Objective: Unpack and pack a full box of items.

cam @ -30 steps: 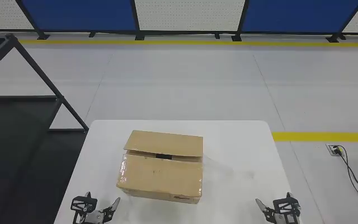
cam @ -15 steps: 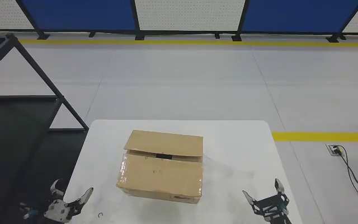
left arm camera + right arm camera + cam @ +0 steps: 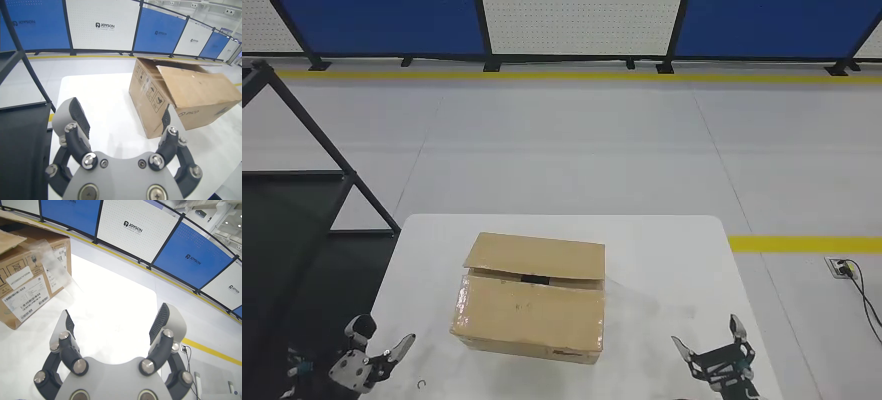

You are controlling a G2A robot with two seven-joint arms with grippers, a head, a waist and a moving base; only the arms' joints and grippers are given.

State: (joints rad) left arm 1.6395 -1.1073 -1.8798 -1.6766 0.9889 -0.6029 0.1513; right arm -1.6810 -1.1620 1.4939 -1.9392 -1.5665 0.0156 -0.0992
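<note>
Top view puts the box ahead of both arms and between them. It stands on the white surface with its top flaps folded over and a dark slit between them. The left end effector hovers off the box's near corner, its fingers spread wide with nothing between them. The right end effector is likewise spread and empty, and farther from the box.

Unpacking looks not yet begun, so the flaps likely come first, and that is where trouble lies. Seen from the left wrist, the upper flap is ragged along its edge and rides loose, so a pinch near that tear could rip the cardboard rather than lift it. A clear tape strip hangs off the side facing the right end effector and could cling to a pad or snag. If one arm pulls a flap while the other does not brace the box, it may slide or tip.
</note>
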